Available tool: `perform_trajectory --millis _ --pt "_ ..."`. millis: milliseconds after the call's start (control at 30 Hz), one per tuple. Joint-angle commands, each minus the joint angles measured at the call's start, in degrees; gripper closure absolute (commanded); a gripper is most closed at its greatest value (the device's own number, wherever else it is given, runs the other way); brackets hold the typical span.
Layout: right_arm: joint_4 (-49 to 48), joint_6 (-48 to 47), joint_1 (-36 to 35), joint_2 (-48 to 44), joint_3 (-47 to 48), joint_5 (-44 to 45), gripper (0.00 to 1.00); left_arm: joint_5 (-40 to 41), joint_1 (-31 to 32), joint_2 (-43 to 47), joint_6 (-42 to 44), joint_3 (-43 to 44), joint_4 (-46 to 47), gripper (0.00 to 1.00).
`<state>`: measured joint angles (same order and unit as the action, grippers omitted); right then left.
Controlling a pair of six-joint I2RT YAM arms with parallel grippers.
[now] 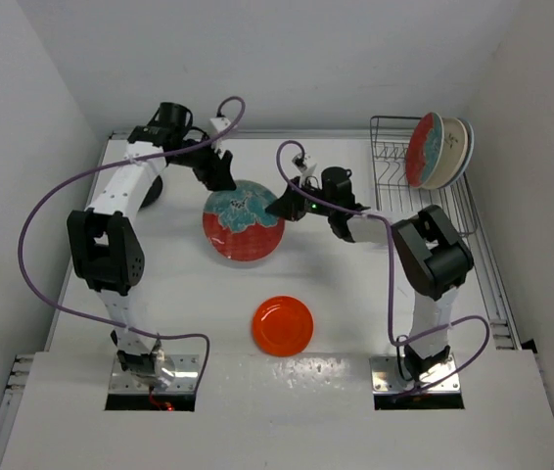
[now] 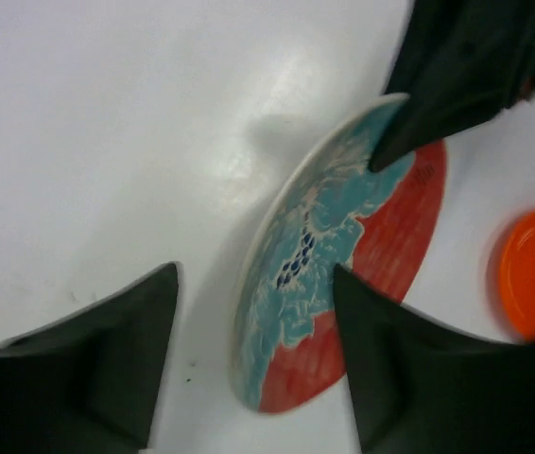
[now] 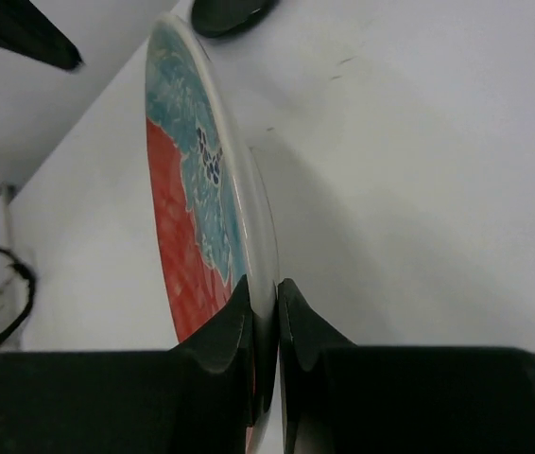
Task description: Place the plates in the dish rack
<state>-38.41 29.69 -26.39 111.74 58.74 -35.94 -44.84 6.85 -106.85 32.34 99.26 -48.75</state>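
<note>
Three plates (image 1: pixel 438 149) stand in the dish rack (image 1: pixel 465 211) at two o'clock. My right gripper (image 3: pixel 266 312) pinches the floral plate (image 1: pixel 243 223) mid-tabletop (image 1: pixel 355 294) — left gripper (image 2: pixel 255 274) apart, astride it; orange plate (image 1: pixel 282 326) at six, unloaded.

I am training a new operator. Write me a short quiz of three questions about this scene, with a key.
1. True or false: the right claw pinches the rim of the floral plate between the arms.
2. Which plate lies flat on the table, untouched? A cream, B orange, C floral.
3. Fill in: the upright plates stand in the ____.
Key: 1 true; 2 B, the orange plate; 3 dish rack.
</note>
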Motion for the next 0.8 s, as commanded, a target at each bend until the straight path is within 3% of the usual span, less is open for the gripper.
perform_trajectory --millis 0,67,100,233,333,467,533,767 --pt "-5.5 -1.1 2.4 -10.5 0.9 12.2 1.00 7.1 -0.3 0.4 -8.5 7.4 3.0 0.23" --pt "-1.1 -5.2 3.6 -15.3 2.3 16.0 1.00 10.7 -1.7 0.4 -12.5 11.8 3.0 0.00" --pt "0.9 -6.4 4.1 -16.5 3.0 22.6 1.00 14.7 -2.4 0.4 -14.1 13.3 3.0 0.00" --pt "13.8 -14.7 8.6 -23.0 10.0 33.6 1.00 23.0 -6.5 1.1 -20.3 19.6 5.2 0.00" --pt "17.3 -20.7 12.9 -25.7 14.5 42.6 1.00 27.1 -8.7 1.6 -21.0 18.8 5.2 0.00" --pt "14.7 -32.5 17.5 -25.4 18.9 54.6 1.00 28.8 -9.4 3.7 -17.2 11.1 5.2 0.00" --pt "13.7 -39.4 19.8 -23.3 20.4 60.3 1.00 26.9 -9.4 4.3 -16.4 6.9 5.2 0.08" --pt "7.1 -45.1 23.1 -16.3 24.0 68.5 1.00 26.1 -8.9 3.8 -16.4 3.6 4.6 0.12"
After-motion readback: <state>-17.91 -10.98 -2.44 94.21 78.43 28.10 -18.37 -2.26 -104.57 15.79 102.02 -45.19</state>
